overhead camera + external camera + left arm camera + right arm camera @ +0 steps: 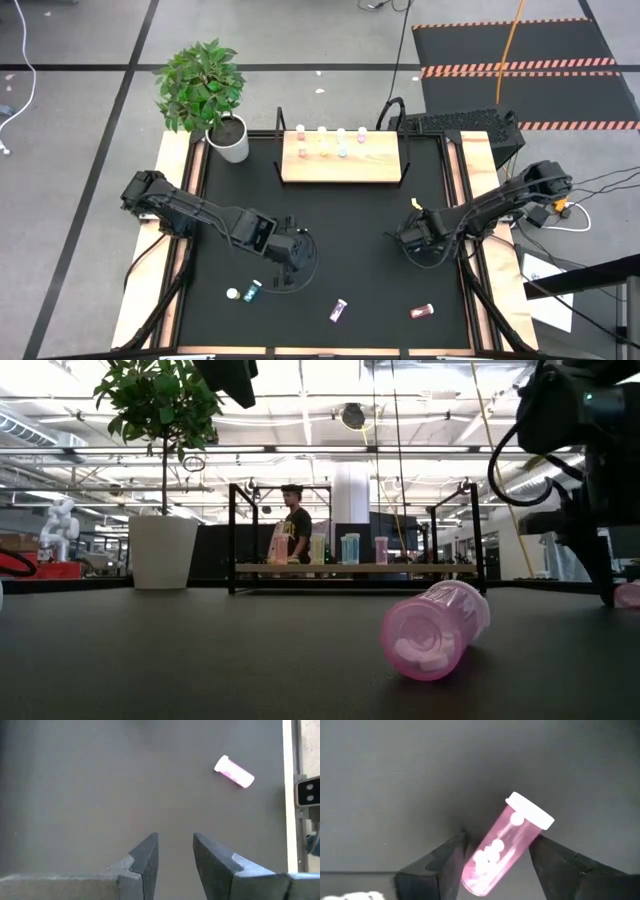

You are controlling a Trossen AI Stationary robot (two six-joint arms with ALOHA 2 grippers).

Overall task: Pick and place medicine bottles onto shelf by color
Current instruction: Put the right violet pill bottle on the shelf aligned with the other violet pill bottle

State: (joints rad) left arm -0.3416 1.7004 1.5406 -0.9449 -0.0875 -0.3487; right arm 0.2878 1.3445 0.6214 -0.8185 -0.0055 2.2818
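My right gripper [405,243] [500,841] is open, right of the table's middle and low over the black mat. A pink bottle [505,850] with a white cap lies slantwise on its side between its fingers. My left gripper [288,268] [175,837] is open and empty, left of the middle. A teal bottle [254,289], a purple bottle [339,310] and another pink bottle [422,311] [234,771] lie on their sides near the front edge. Several bottles stand upright on the tan shelf [340,165] [350,568] at the far edge. My right gripper points down with one finger on each side of the lying pink bottle. The bottle's bottom end [472,880] is close to one finger and its side below the cap [527,837] close to the other. Whether either finger touches it, I cannot tell.
A white pot with a green plant [228,140] [163,550] stands at the far left corner beside the shelf. A small white round thing [233,294] lies by the teal bottle. A person [295,520] stands in the room behind the shelf. Bare mat lies between the grippers.
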